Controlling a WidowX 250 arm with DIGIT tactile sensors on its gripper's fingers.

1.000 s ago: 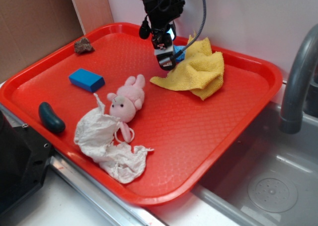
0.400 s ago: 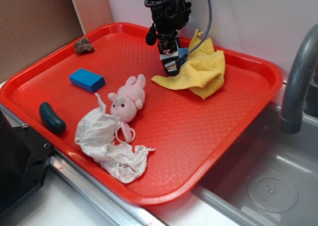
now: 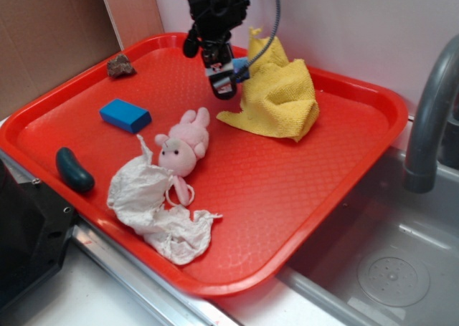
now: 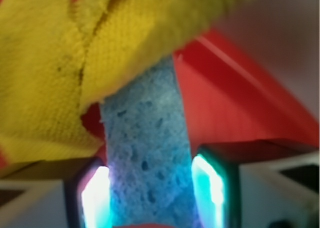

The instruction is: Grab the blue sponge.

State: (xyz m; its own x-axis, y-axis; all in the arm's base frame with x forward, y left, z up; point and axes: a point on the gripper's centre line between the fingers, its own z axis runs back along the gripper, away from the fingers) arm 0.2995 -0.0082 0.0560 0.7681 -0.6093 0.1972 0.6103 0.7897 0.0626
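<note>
The blue sponge (image 4: 147,153), light blue and porous, fills the space between my two fingers in the wrist view, and my gripper (image 4: 150,195) is shut on it. Its far end is still tucked under a fold of the yellow cloth (image 4: 75,52). In the exterior view my gripper (image 3: 224,82) hangs above the back of the red tray (image 3: 301,218), with a sliver of the sponge (image 3: 241,69) showing beside the fingers. The yellow cloth (image 3: 280,97) is pulled up into a peak beside the gripper.
On the tray lie a dark blue block (image 3: 125,115), a pink plush bunny (image 3: 183,142), a crumpled white cloth (image 3: 154,208), a dark green oblong object (image 3: 74,170) and a brown rock (image 3: 120,66). A sink (image 3: 394,269) and grey faucet (image 3: 430,104) are at right.
My gripper has moved slightly sideways, carrying the sponge. The yellow cloth has been dragged along, and its upper edge now stands in a peak.
</note>
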